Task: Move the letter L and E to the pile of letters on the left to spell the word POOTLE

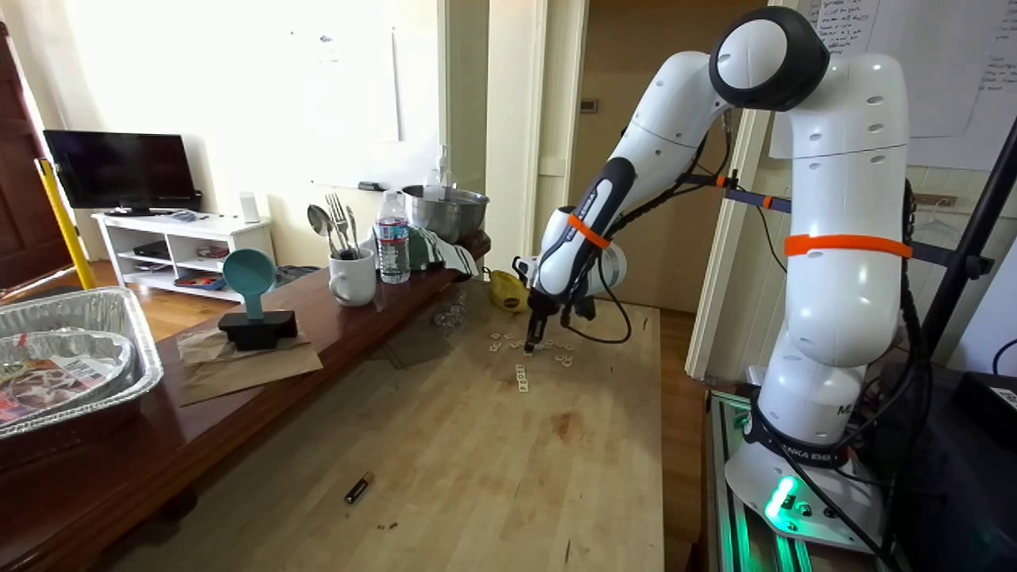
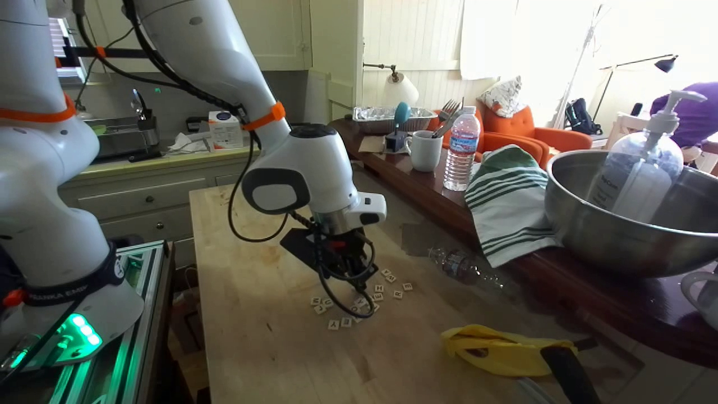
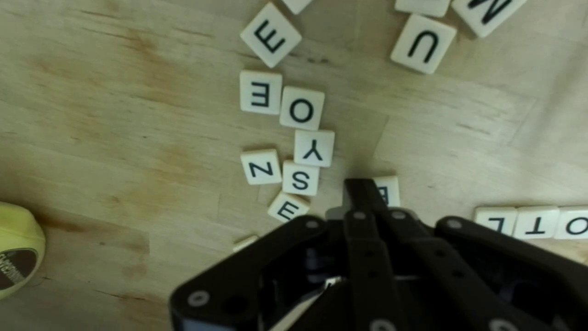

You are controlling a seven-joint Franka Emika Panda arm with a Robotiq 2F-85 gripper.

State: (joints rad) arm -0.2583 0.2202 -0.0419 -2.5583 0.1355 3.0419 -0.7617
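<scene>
White letter tiles lie on the wooden table. A row with the L tile [image 3: 496, 220], a T tile [image 3: 536, 223] and an O tile [image 3: 576, 223] runs off the wrist view's right edge; the row [image 1: 522, 378] also shows in an exterior view. My gripper [image 3: 360, 186] is shut, its tips low over the table, with no tile visible between them; it also shows in an exterior view [image 1: 531, 347]. A tile that looks like an E [image 3: 388, 189] sits right beside the fingertips, partly hidden by them. Other E tiles [image 3: 260, 92] lie among the loose letters.
Loose tiles, such as a U [image 3: 423, 44] and an S [image 3: 300, 178], lie around the gripper. A yellow object [image 2: 499, 350] and a clear bottle on its side [image 2: 465, 266] lie nearby. A battery [image 1: 359, 488] lies farther along. A raised wooden ledge [image 1: 334, 349] borders the table.
</scene>
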